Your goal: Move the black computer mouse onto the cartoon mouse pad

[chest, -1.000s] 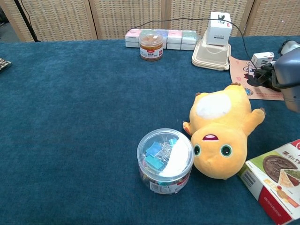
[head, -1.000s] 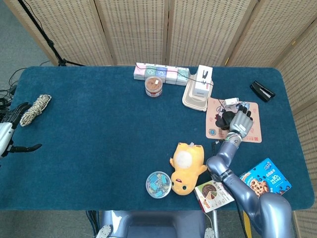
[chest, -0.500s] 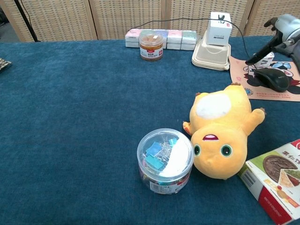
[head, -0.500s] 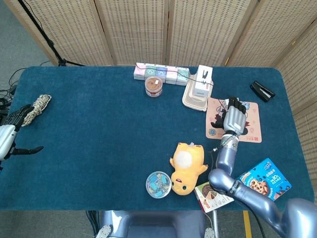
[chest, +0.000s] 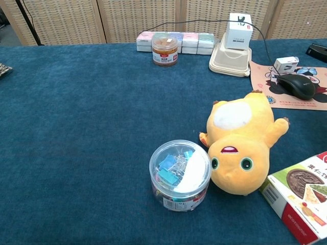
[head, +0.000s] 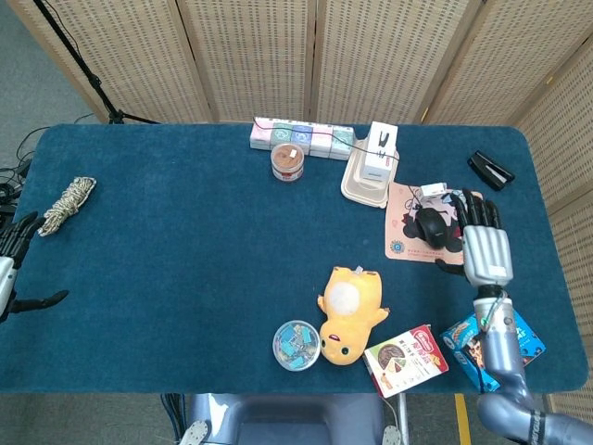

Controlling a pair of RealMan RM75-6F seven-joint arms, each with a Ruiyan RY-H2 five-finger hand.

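Black mouse (head: 431, 225) sits on the cartoon pad (head: 404, 243), right robot hand (head: 485, 252) released beside it (fingers spread). Looks done; just retreat.

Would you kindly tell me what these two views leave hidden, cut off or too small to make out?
- Left hand: cut by the head view's left edge; absent from the chest view.
- Pink cartoon mouse pad: its right part is covered by the right hand in the head view, and cut by the chest view's edge.
- Printing on the small white box behind the black computer mouse: too small to read.
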